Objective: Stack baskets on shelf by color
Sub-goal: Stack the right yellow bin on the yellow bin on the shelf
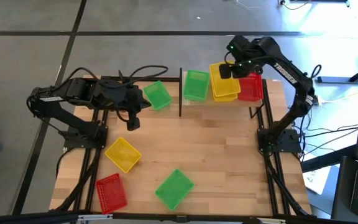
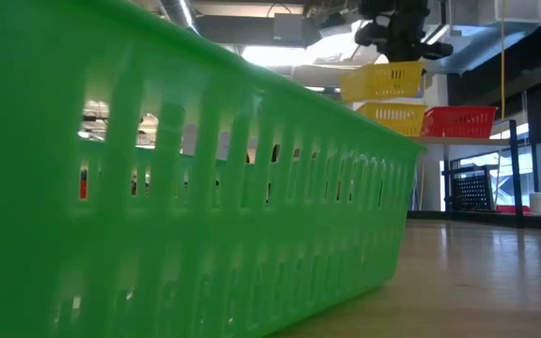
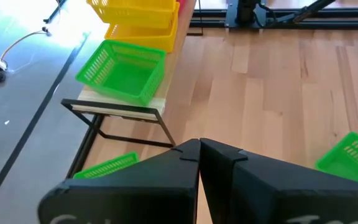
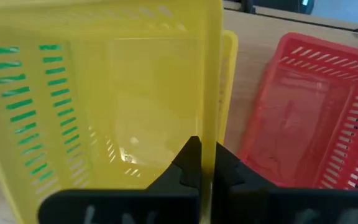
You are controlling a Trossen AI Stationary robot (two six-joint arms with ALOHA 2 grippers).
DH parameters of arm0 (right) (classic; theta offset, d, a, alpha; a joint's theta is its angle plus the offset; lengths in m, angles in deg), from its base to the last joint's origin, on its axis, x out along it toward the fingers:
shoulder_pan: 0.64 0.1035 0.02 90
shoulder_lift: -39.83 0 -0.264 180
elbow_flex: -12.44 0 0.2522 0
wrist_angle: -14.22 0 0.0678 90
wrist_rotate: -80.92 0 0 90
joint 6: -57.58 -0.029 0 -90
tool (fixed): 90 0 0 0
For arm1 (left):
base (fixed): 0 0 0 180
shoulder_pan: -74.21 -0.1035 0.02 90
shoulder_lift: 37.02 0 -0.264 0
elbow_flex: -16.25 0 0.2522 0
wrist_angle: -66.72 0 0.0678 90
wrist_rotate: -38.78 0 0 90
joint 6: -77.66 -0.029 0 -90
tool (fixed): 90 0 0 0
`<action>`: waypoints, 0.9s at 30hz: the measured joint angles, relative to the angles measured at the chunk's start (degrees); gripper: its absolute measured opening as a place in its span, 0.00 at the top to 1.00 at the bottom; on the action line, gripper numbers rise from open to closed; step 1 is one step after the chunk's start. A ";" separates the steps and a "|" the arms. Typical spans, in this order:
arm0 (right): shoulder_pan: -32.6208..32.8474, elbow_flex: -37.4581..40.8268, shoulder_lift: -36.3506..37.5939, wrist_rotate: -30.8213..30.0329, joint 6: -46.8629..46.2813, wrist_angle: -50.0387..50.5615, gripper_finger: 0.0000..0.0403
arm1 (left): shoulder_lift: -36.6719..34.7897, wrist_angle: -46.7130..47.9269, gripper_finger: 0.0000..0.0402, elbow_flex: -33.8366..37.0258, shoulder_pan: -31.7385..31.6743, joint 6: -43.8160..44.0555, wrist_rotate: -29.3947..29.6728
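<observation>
My right gripper (image 1: 230, 70) is shut on a yellow basket (image 2: 383, 82) above the shelf (image 1: 191, 102). It holds it over a second yellow basket (image 2: 394, 118) that stands on the board between a green basket (image 1: 196, 84) and a red basket (image 1: 250, 87). My left gripper (image 1: 132, 122) is shut and empty over the table's left half, near a loose green basket (image 1: 157, 95). A yellow basket (image 1: 122, 154), a red basket (image 1: 111, 191) and a green basket (image 1: 174, 188) rest on the table near its front. My right gripper pinches one upright wall (image 4: 212, 112) of the yellow basket at its rim, one finger inside the basket and one outside. The fingers come from above, pointing down. The basket hangs slightly tilted, open side up, just above the yellow basket on the shelf (image 4: 230, 56).
The shelf's thin dark post (image 1: 180, 93) stands at its left end, beside the green basket. The near green basket (image 2: 186, 188) fills most of the low view. Bare tabletop (image 1: 216, 149) lies in the middle and right.
</observation>
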 joint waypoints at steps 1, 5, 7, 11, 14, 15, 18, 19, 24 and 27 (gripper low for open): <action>-0.12 0.02 -0.54 -0.19 0.08 0.17 1.00 | 0.00 -0.31 1.00 0.00 0.00 0.00 0.02; -0.18 0.02 -2.11 -0.45 1.89 -0.62 1.00 | 0.00 -0.98 1.00 0.00 0.00 0.02 0.02; -0.18 0.02 -2.65 -0.48 3.20 -1.12 1.00 | 0.00 -1.07 1.00 0.00 0.00 0.02 0.02; -0.18 0.02 -3.52 -1.98 5.78 -1.14 0.98 | 0.00 -1.05 1.00 0.01 0.00 0.00 0.09; -0.21 0.02 -4.05 -2.51 5.74 -1.38 0.94 | 0.00 -1.04 1.00 0.00 0.00 0.00 0.09; -0.21 0.02 -4.24 -2.38 5.44 -1.45 0.93 | 0.00 -1.04 1.00 0.00 0.00 0.00 0.09; -0.21 0.02 -4.56 -2.29 3.26 -1.68 0.89 | 0.00 -1.02 1.00 0.00 0.00 0.00 0.11; -0.21 0.02 -4.56 -2.29 2.83 -1.88 0.88 | 0.00 -1.02 1.00 0.02 0.00 0.00 0.18; -0.18 0.02 -4.39 -1.92 -1.40 -1.76 0.83 | 0.00 -1.00 1.00 0.00 0.00 0.00 0.22; -0.18 0.02 -3.37 -1.68 -2.33 -1.69 0.83 | 0.00 -0.96 1.00 0.00 0.00 0.00 0.24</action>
